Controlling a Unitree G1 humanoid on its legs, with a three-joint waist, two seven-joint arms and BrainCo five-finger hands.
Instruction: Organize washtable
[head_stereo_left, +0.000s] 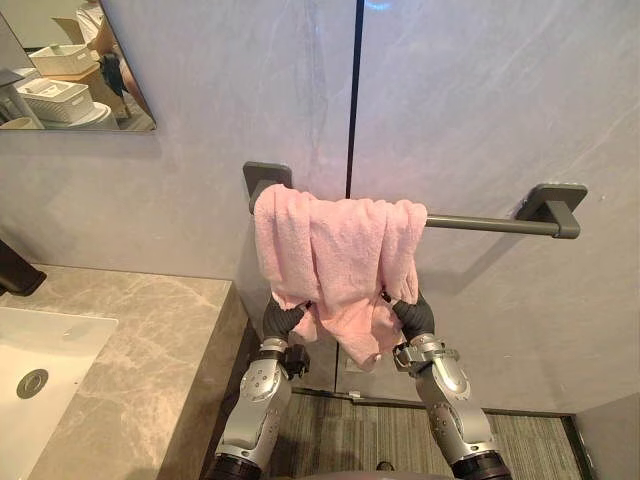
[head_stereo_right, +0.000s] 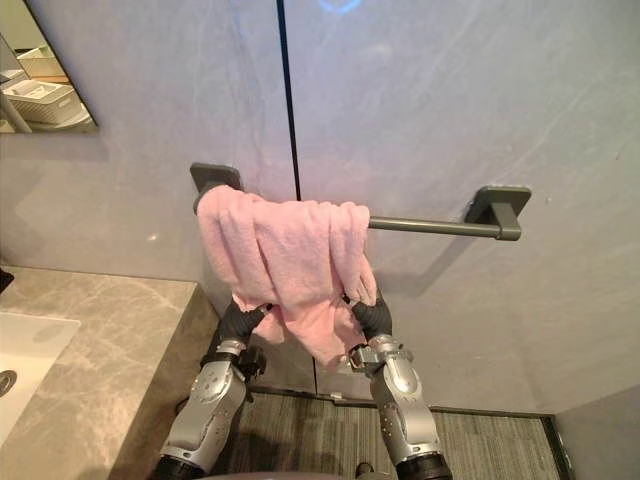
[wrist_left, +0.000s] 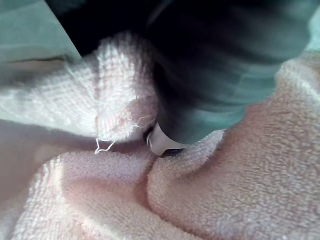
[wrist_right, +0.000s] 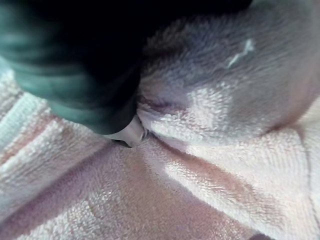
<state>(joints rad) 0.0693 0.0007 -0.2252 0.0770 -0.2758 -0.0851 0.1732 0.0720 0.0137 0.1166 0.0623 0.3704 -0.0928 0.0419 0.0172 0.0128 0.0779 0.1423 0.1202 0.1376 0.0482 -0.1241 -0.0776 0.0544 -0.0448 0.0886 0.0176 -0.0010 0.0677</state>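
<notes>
Two hands are sitting tucked under the pink towel (head_stereo_left: 335, 255), which is hanging bunched over the left end of the grey wall bar (head_stereo_left: 480, 224).

Head views: your left hand (head_stereo_left: 283, 318) and right hand (head_stereo_left: 414, 316) are reaching beneath its lower edge.

Wrist views: terry is pinched between your closed fingers.

Judging from this, you should be drawing the cloth sideways evenly.

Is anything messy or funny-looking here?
Yes. The pink towel hangs crumpled and lopsided. It is all bunched at the left end of the bar, and one corner droops lowest. The left hand and right hand reach up into its folds. A loose thread sticks out of its edge.
</notes>
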